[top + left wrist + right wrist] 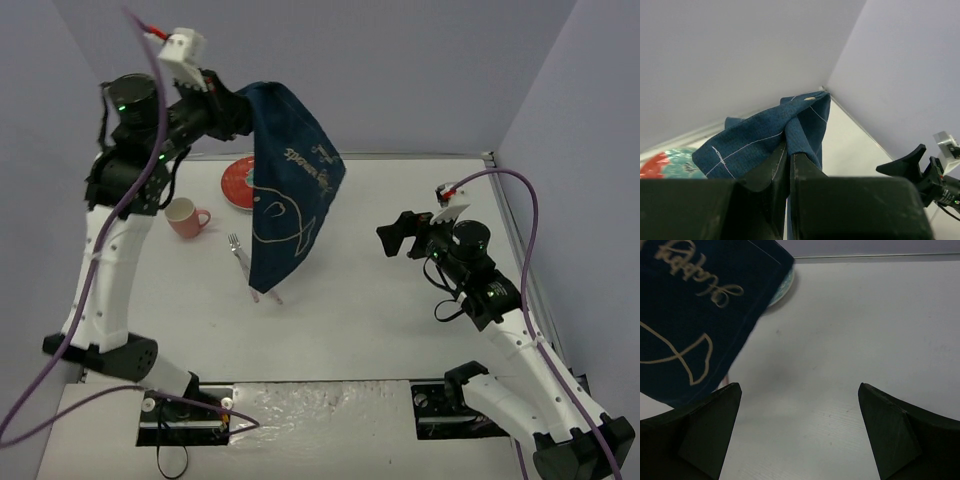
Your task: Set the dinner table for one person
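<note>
My left gripper (243, 100) is shut on a corner of the dark blue placemat (292, 190) with white fish drawings and holds it high, so it hangs over the white dinner table (400, 300). In the left wrist view the cloth (765, 140) is pinched between my fingers (790, 152). My right gripper (395, 238) is open and empty, well above the table to the right of the cloth. In the right wrist view the hanging placemat (695, 315) fills the upper left. A pink mug (185, 217), a red and teal plate (240, 183) and a fork (240, 255) lie on the left.
Pale lavender walls (420, 70) close the table at the back and sides. A pink-handled utensil (268, 293) shows under the cloth's lower edge. The plate's rim shows in the right wrist view (782, 290) and the left wrist view (665, 162).
</note>
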Robot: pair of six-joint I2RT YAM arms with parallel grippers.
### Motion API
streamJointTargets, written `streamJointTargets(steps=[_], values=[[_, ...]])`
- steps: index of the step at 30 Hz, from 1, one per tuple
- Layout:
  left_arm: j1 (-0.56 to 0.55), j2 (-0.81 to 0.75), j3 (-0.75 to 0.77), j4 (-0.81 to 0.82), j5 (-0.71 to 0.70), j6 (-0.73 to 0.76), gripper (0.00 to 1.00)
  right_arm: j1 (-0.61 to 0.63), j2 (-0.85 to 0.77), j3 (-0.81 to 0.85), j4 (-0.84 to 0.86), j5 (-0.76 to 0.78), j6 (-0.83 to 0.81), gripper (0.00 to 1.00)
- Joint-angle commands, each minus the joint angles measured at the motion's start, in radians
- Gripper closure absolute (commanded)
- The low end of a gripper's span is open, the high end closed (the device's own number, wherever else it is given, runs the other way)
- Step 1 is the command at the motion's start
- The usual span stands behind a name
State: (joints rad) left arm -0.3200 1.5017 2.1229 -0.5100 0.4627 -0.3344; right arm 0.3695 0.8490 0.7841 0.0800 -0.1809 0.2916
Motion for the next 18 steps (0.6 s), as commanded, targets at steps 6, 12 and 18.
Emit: streamJointTargets(steps=[6, 12, 18], values=[[-0.224, 0.503, 0.507, -0.031, -0.066, 0.009, 1.0, 0.003, -0.037, 0.043, -0.023, 0.176, -0.006, 0.0], [-0.269, 0.534, 0.53, 0.04, -0.071, -0.005, 1.0, 0.0, -0.071, 0.058, -0.067, 0.278, -0.035, 0.0], [-0.349, 0.258, 0.231, 0.081, -0.199, 0.197, 1.0, 0.0, -0.086, 0.061, -0.071, 0.332, -0.051, 0.0]])
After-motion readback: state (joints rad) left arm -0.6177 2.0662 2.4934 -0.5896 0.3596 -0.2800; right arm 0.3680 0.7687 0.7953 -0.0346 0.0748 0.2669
